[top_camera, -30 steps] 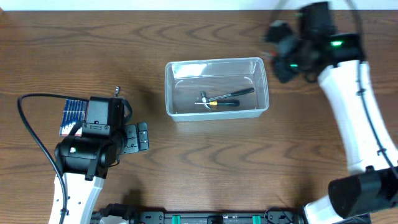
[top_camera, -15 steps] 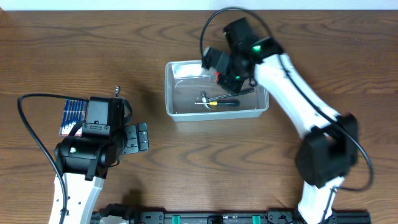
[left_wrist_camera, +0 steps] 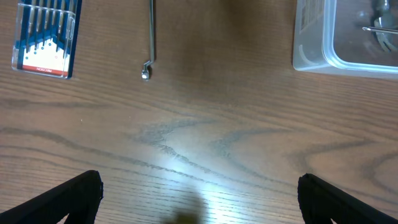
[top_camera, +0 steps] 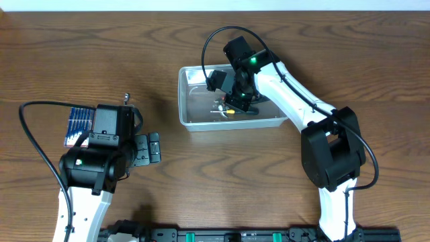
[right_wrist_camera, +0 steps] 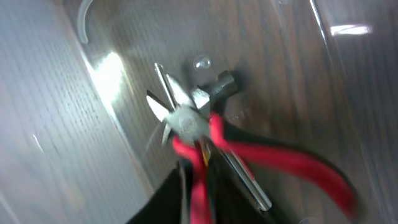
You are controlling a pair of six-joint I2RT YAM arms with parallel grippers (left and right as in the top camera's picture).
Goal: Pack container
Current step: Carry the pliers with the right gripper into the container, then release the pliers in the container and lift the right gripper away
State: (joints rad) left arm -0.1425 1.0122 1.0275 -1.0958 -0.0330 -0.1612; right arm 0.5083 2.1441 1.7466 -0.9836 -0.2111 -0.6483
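Container of clear plastic (top_camera: pixel 191 122), rectangular with rounded corners and a rim, sits on the brown wooden counter (top_camera: pixel 201 188) toward the far middle, with its long side running left to right. At the far left lies a small flat blue packet (top_camera: pixel 76 125) holding a row of thin tools, partly covered by the left arm in the overhead view. Just right of it lies a thin L-shaped metal key (left_wrist_camera: pixel 152 31), apart from both the packet and the container. The left end effector (top_camera: pixel 156 148) hangs over bare wood in front of these. Its two dark fingers (left_wrist_camera: pixel 74 199) are spread wide at the lower corners of the wrist view, with nothing between them. Further right, the white right arm reaches over the container's right rim, and the right end effector (top_camera: pixel 233 102) is down inside the tub near its middle. Its dark fingers are opening around the handle end of red-handled metal pliers (right_wrist_camera: pixel 194 127), whose tips point toward the container floor; the wrist view is blurred. A yellow-and-black screwdriver (top_camera: pixel 243 111) lies on that floor, just beside the pliers.
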